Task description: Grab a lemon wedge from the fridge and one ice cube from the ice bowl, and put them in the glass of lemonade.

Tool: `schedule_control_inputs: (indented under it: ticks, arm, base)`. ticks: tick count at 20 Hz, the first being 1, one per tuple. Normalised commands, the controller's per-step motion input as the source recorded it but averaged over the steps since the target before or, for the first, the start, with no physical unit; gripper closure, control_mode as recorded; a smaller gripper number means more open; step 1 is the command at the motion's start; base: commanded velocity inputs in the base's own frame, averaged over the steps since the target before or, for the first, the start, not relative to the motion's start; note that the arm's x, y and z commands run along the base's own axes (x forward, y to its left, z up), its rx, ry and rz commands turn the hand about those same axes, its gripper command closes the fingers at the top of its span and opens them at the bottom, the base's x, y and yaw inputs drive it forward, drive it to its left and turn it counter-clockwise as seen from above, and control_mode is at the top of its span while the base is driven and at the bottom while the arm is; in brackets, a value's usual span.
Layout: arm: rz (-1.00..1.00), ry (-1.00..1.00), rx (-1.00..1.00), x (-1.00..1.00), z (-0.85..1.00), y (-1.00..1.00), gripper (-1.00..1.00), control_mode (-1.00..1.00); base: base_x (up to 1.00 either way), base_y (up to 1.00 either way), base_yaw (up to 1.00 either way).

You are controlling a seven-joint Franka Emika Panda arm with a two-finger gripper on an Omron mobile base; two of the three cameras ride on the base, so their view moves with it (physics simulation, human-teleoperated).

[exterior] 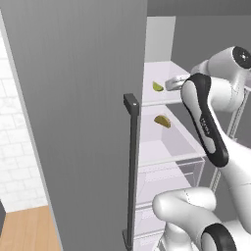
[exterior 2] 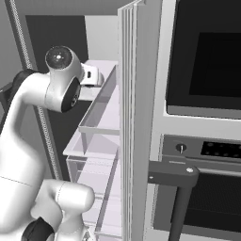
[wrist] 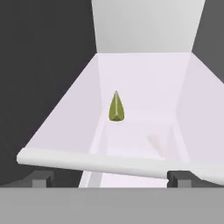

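The fridge (exterior: 73,122) stands with its grey door swung open, the long black bar handle (exterior: 131,166) running down the door's edge, and the white shelves inside are lit and in plain sight. The lemon wedge (exterior: 157,87) lies on the upper shelf (exterior: 164,98), a small pale yellow-green piece resting flat on the white surface near the shelf's front. One shelf lower, at about 6 o'clock from it in the left base view, lies a darker golden-orange wedge (exterior: 163,121), well apart from the pale one. The white arm reaches into the fridge at upper-shelf height, its hand level with the lemon wedge and just beside it at 3 o'clock. In the hand view the pincer (wrist: 109,178) is spread wide, its two dark fingertips (wrist: 42,178) standing far apart at the bottom of the view, holding nothing. The lemon wedge (wrist: 116,108) sits ahead at 12 o'clock from the gap between the tips, beyond the shelf's white front lip (wrist: 100,162), not touched. In the right base view a black-fronted oven (exterior 2: 207,141) stands beside the fridge at 3 o'clock.
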Motion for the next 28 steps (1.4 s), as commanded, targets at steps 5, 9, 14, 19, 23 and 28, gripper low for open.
schedule_control_inputs:
  ticks: [5, 9, 14, 19, 23, 28]
  arm:
    - [0.0, 0.21, 0.0, 0.36, -0.08, 0.08, -1.0, -1.0]
    - [0.0, 0.05, 0.0, 0.4, -0.26, 0.1, -1.0, -1.0]
    - [0.0, 0.0, 0.0, 0.46, -0.08, 0.01, -1.0, -1.0]
    - [0.0, 0.01, 0.0, 0.39, -0.05, 0.0, -1.0, -1.0]
    - [0.02, 0.17, 0.0, 0.36, -0.02, 0.0, -1.0, -1.0]
    - [0.04, 0.14, 0.0, 0.44, -0.21, 0.0, -1.0, -1.0]
  base:
    - [0.0, 0.0, 0.0]
    - [0.0, 0.0, 0.0]
    - [0.0, 0.0, 0.0]
    - [0.0, 0.0, 0.0]
    - [0.0, 0.0, 0.0]
    - [0.0, 0.0, 0.0]
